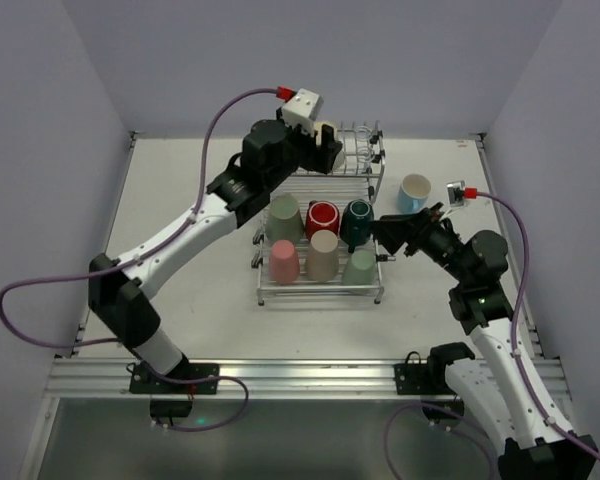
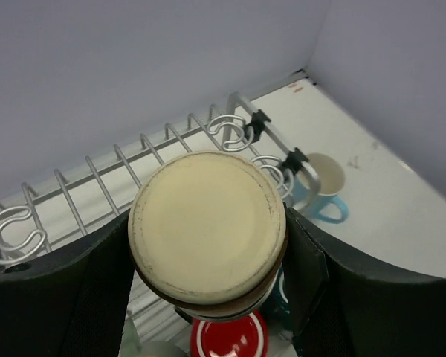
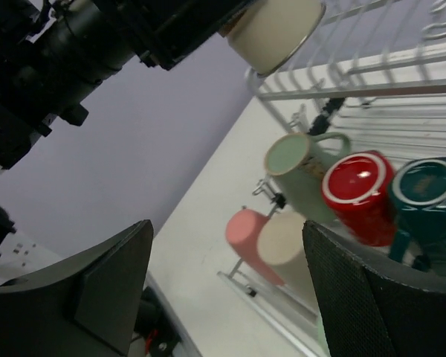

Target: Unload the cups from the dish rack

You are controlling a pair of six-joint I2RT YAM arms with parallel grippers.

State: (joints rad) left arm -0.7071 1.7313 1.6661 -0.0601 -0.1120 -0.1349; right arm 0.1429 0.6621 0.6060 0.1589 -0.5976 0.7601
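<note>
The right gripper (image 1: 385, 236), jaws wide and empty, hangs just beside the right side of the silver wire dish rack (image 1: 320, 298). Its lower tray holds a pink cup (image 1: 284, 262), beige cup (image 1: 323, 256) and mint green cup (image 1: 360, 268), then a sage green cup (image 1: 283, 219), red cup (image 1: 322, 217) and dark teal cup (image 1: 357, 220). Farther back, the left gripper (image 1: 320, 150) clamps a tan-brown, cream-bottomed cup (image 2: 208, 223) above the upper shelf. A light blue mug (image 1: 415, 190) stands on the white table (image 1: 180, 200) to the right of the rack.

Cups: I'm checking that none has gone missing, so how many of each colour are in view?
Sage green cup: 1
Mint green cup: 1
Red cup: 1
Dark teal cup: 1
Pink cup: 1
Beige cup: 1
Light blue cup: 1
Tan cup: 1
Total: 8
</note>
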